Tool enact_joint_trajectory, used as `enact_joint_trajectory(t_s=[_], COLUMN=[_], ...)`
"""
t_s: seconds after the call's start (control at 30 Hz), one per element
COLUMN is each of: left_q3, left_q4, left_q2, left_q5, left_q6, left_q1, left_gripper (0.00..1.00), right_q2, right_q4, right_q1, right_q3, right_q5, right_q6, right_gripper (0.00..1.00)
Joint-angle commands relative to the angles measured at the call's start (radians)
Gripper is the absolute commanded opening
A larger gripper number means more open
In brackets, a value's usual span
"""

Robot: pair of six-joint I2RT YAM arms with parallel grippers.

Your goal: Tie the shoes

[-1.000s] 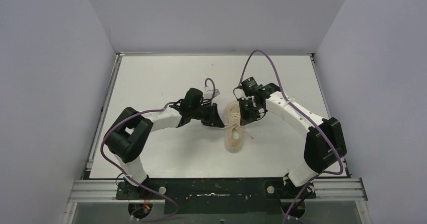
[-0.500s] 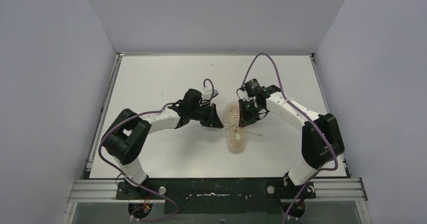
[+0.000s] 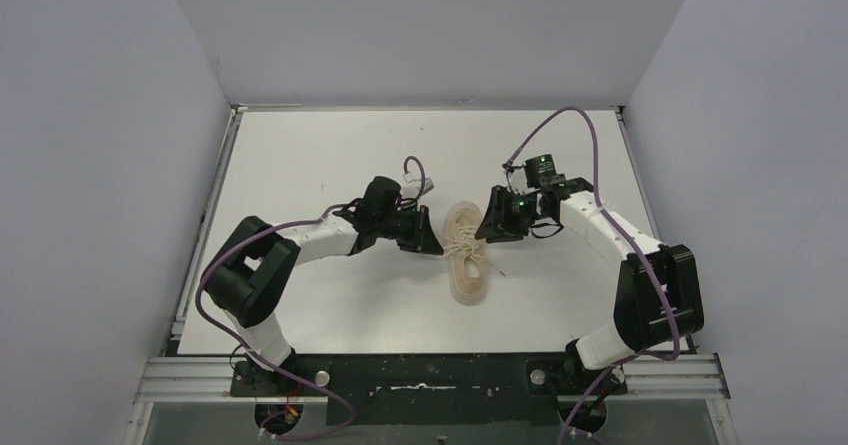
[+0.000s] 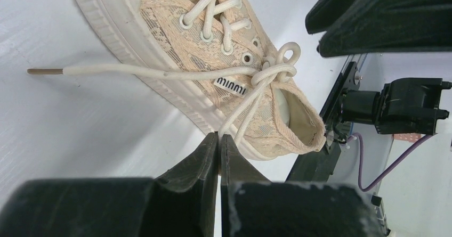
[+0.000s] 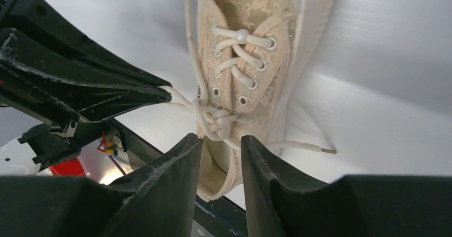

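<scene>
The cream-beige shoe (image 3: 465,265) lies mid-table, toe away from the arms, between both grippers. A small knot (image 4: 272,74) sits at the top eyelets, also seen as the knot (image 5: 213,121) in the right wrist view. My left gripper (image 4: 219,137) is shut, pinching a lace strand that runs up to the knot; from above, this left gripper (image 3: 436,243) sits at the shoe's left side. My right gripper (image 5: 221,141) is open just off the heel opening, nothing between its fingers; from above, the right gripper (image 3: 488,230) is at the shoe's right. One loose lace end (image 4: 106,69) trails over the table, another lace end (image 5: 304,147) lies beside the heel.
The white table (image 3: 320,155) is boxed in by pale walls on three sides. Purple cables (image 3: 560,120) arc over the right arm. A metal rail (image 3: 430,375) runs along the near edge by the arm bases.
My right gripper has opened, let go of the lace and stayed close to the shoe. The left gripper has stayed shut in place.
</scene>
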Motion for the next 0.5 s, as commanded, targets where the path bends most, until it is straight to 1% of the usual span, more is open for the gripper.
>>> enact_joint_trajectory(t_s=[0.0,0.13,0.27,0.47], left_q3=[0.036,0.045,0.049,0.051], left_q4=[0.028,0.018,0.015,0.014], left_q2=[-0.021,-0.021,-0.024,-0.025], left_q5=[0.016,0.018,0.018,0.021], left_q6=[0.003,0.010,0.011,0.012], left_q1=[0.004,0.004,0.004,0.003], left_gripper=[0.00,0.00,0.00,0.00], right_q2=[-0.039,-0.011,0.011,0.046], right_q4=[0.088,0.099,0.109,0.143], right_q1=[-0.043,-0.044,-0.046,-0.045], right_q3=[-0.026,-0.042,-0.058,-0.054], right_q5=[-0.082,-0.097,-0.095,-0.112], right_q6=[0.020,0.026,0.022,0.032], right_gripper=[0.34,0.34,0.30,0.30])
